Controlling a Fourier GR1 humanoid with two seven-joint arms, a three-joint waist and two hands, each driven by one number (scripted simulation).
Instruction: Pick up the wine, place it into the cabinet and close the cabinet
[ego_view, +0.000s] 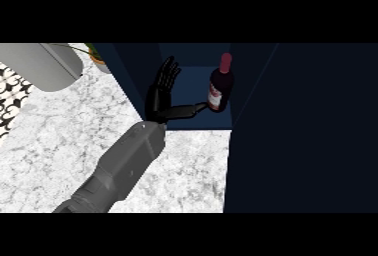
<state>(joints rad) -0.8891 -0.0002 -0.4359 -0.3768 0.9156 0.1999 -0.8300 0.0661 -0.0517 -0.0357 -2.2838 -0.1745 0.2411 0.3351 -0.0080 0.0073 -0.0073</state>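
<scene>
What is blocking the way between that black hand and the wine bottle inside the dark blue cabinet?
Nothing visible. The open hand is beside the wine bottle, which stands upright inside the cabinet; the thumb reaches right up to the bottle's lower part, with no object between them.

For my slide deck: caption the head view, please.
Left hand, fingers straight, beside the wine bottle standing inside the open dark blue cabinet.

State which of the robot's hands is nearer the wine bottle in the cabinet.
Only one hand shows, apparently the left. Its fingers are straight, just left of the wine bottle, its thumb reaching to the bottle's base. The right hand is out of view.
</scene>
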